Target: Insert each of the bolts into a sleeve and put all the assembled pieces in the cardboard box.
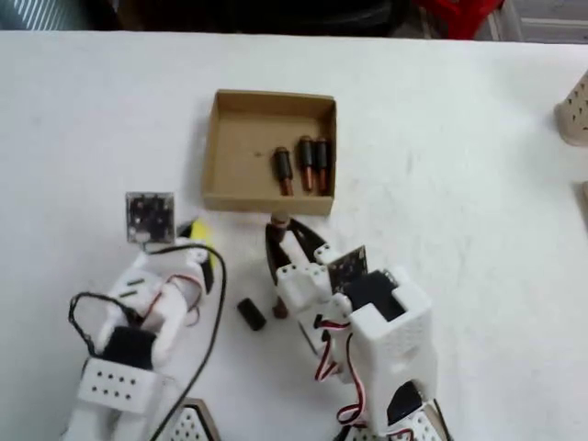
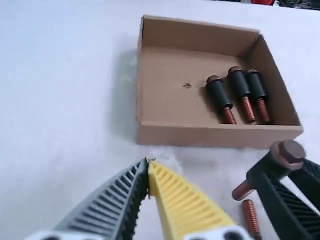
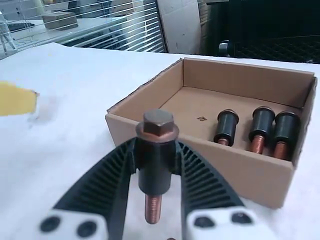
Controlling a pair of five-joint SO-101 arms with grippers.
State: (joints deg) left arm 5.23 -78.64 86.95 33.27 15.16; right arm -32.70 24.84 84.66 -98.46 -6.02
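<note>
Three pieces [image 1: 303,165] are lying in the cardboard box [image 1: 241,138] — my right pincer [image 3: 156,152] is gripping a fourth piece [image 3: 157,127], one sleeve [image 1: 250,314] waiting.

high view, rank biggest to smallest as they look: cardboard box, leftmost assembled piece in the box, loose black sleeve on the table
1. cardboard box, by far the largest
2. leftmost assembled piece
3. loose sleeve, clearly shorter than that piece

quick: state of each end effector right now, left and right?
Left end effector: closed, holding nothing.
Right end effector: closed on a copper hex bolt in a black cylindrical sleeve.
</note>
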